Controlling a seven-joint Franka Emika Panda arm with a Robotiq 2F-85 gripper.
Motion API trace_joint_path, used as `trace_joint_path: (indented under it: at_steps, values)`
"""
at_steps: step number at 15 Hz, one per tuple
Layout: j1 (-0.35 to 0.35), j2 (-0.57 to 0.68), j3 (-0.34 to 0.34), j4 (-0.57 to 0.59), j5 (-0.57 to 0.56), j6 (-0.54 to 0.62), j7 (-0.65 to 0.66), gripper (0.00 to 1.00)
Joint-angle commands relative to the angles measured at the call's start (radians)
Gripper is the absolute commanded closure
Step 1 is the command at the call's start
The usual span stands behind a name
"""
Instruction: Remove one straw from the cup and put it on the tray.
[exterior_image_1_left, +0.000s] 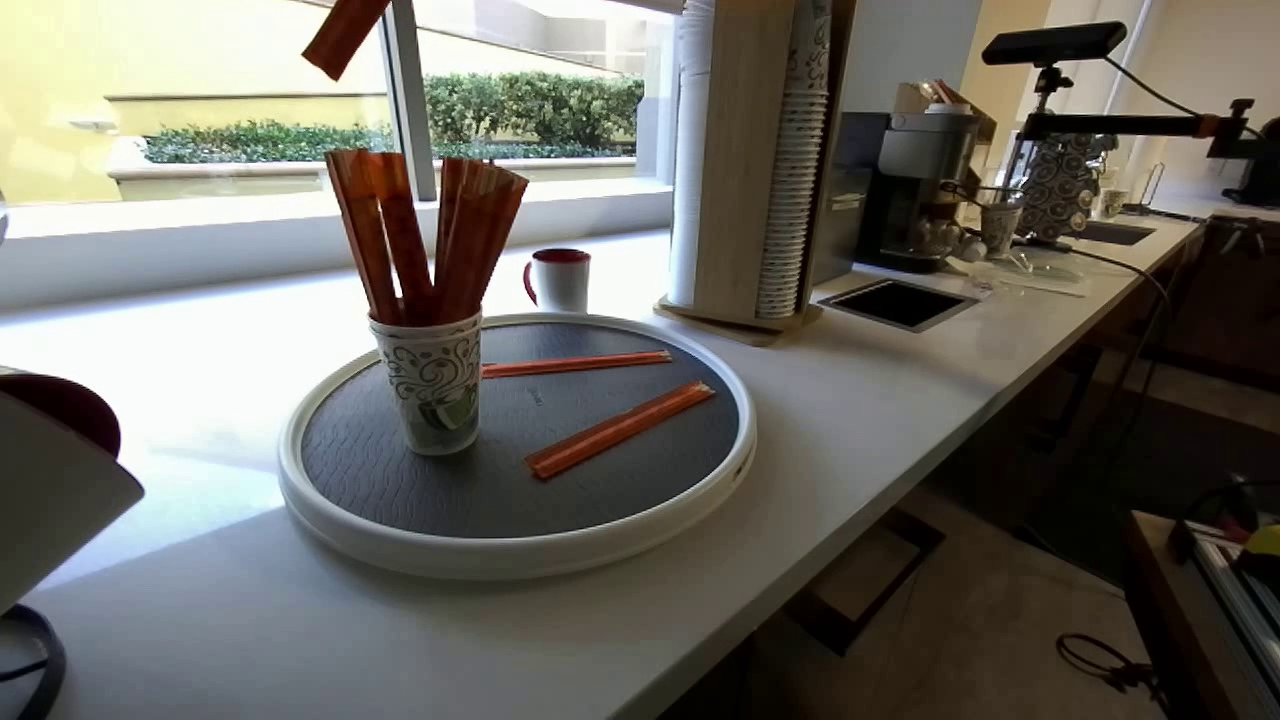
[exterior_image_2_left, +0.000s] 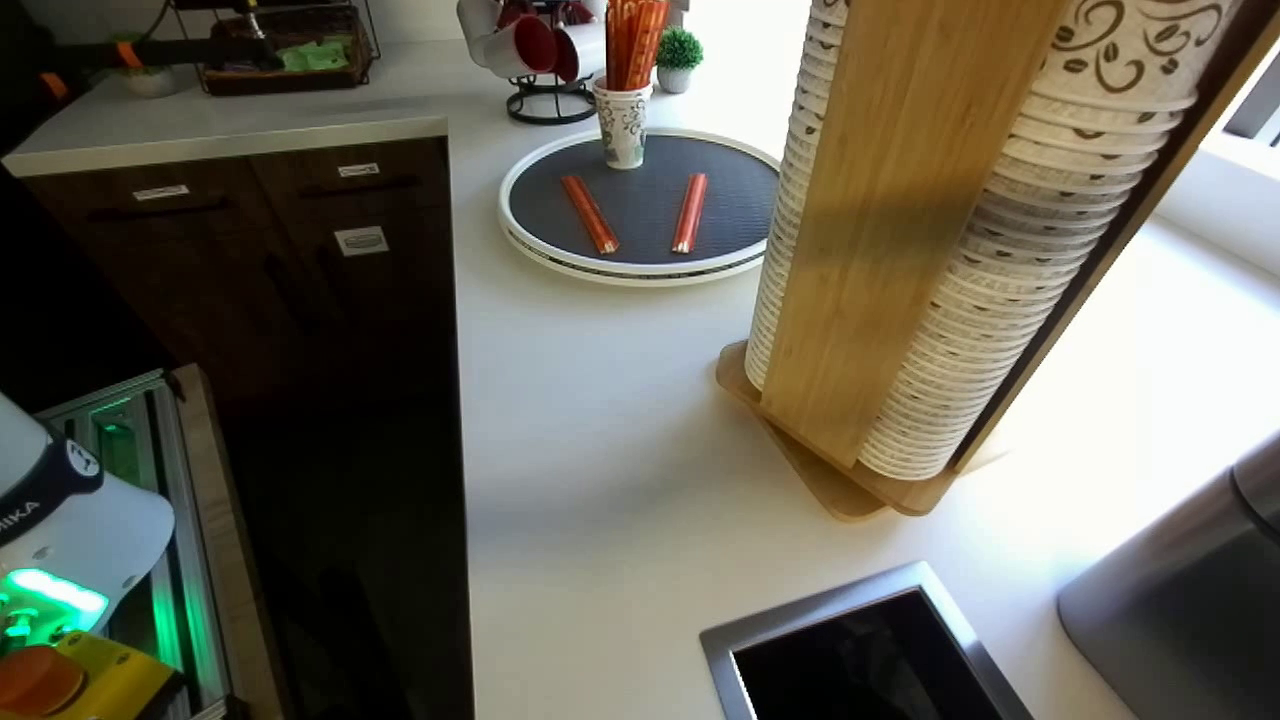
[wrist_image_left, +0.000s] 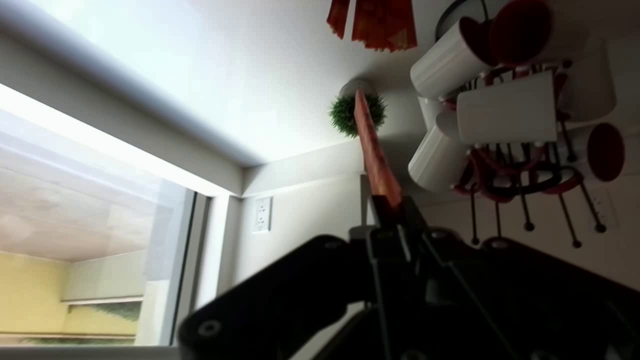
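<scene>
My gripper (wrist_image_left: 392, 205) is shut on a red-orange straw (wrist_image_left: 374, 150) in the wrist view. The held straw's lower end (exterior_image_1_left: 343, 40) shows at the top left of an exterior view, above the cup and apart from it. The patterned cup (exterior_image_1_left: 432, 390) stands upright on the tray (exterior_image_1_left: 520, 560), with several straws (exterior_image_1_left: 415, 240) in it. The cup (exterior_image_2_left: 625, 130) and tray (exterior_image_2_left: 640, 272) also show in an exterior view. Two straws (exterior_image_1_left: 620, 430) (exterior_image_1_left: 590, 363) lie on the tray. In the wrist view the cup is out of view; its straw tops (wrist_image_left: 384, 25) show at the top.
A mug rack (wrist_image_left: 505, 107) and a small green plant (wrist_image_left: 345, 114) stand behind the tray; both also show in an exterior view. A white and red mug (exterior_image_1_left: 562, 282) stands by the window. A wooden cup holder (exterior_image_2_left: 910, 220) stands on the counter beside the tray.
</scene>
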Motion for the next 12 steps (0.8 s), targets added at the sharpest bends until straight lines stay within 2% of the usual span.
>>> trace_joint_path:
  at_steps: [1, 5, 9, 12]
  values:
    - [-0.003, -0.097, -0.002, -0.168, 0.102, 0.179, 0.069, 0.98]
    - [-0.001, -0.143, -0.003, -0.307, 0.277, 0.406, 0.063, 0.98]
    - [0.009, -0.168, -0.015, -0.449, 0.585, 0.62, -0.04, 0.98]
    - [0.04, -0.155, -0.029, -0.469, 0.825, 0.736, -0.115, 0.98]
